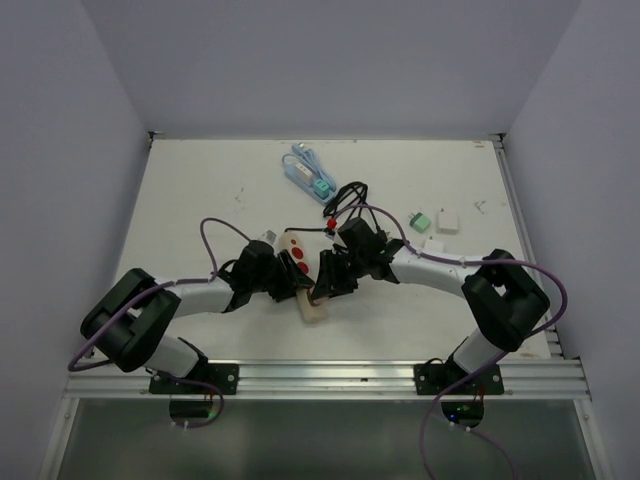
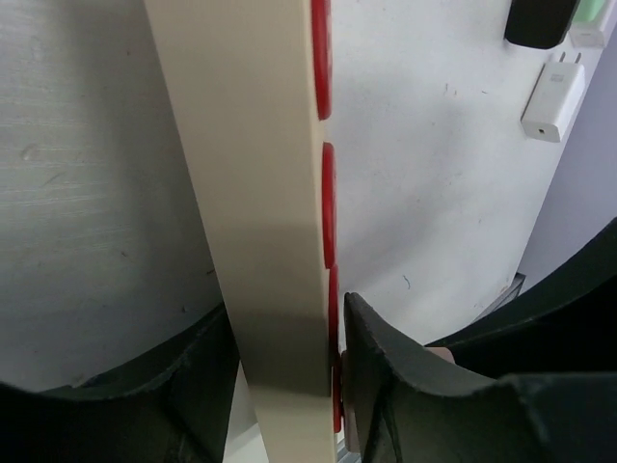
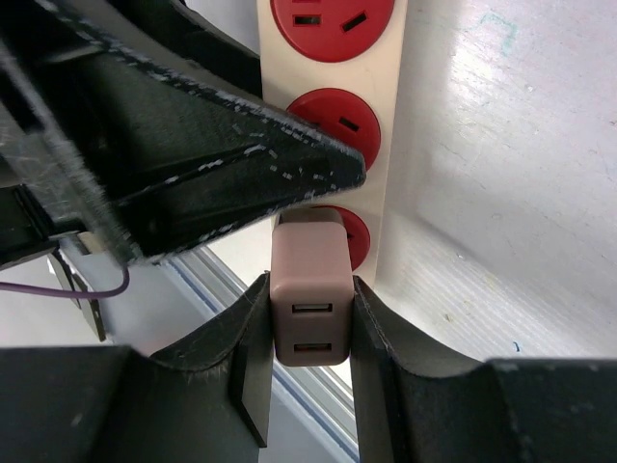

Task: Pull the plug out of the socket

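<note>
Plug (image 3: 309, 309) ×1, right jaws gripping | strip (image 2: 255, 193) ×1, three sockets (image 3: 333, 121) seen, left jaws clamping

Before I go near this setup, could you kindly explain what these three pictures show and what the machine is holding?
These are two robot arms bolted to the near edge of a table. The overhead picture looks down on both; the other two come from cameras on each wrist. The left hand clamps a cream power strip with red sockets. The right hand grips a pinkish USB plug at one socket. Spare chargers and a blue cable lie farther back.
</note>
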Tool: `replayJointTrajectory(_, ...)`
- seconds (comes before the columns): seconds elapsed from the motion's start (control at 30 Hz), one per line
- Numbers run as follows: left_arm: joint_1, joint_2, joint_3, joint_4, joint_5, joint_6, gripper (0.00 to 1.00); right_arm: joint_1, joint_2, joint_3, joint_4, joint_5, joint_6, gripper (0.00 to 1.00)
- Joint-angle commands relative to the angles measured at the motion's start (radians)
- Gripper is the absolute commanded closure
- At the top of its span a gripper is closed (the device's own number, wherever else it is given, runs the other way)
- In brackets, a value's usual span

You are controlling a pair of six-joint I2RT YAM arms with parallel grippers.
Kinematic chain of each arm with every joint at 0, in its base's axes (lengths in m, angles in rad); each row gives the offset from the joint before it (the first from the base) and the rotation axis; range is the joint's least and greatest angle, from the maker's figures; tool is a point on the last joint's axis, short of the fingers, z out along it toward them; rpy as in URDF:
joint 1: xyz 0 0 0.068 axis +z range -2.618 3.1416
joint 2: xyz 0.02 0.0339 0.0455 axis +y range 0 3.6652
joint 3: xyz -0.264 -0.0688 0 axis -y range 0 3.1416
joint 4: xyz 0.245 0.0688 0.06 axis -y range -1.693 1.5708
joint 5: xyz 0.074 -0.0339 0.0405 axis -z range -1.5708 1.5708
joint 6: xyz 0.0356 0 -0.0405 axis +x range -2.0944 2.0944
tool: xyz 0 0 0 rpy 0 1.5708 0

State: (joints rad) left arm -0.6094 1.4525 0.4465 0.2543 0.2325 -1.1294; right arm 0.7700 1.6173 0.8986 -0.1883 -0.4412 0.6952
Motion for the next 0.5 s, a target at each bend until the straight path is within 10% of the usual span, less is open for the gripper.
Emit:
replayJointTrajectory(0.0,-0.009,0.048,-0.035,-0.081,-0.013,0.006,0.51,-0.009,0.013,0.019,0.059,-0.040,-0.010,1.00)
replayJointTrajectory(0.33,-0.007,0.043,-0.035,-0.092,-0.027,0.000,0.97,-0.028,0.012,-0.018,0.096,-0.067,0.007,1.00)
replayJointTrajectory(0.47,-0.007,0.034,-0.029,-0.118,-0.044,0.000,1.00,-0.037,0.006,-0.030,0.108,-0.070,0.021,1.00)
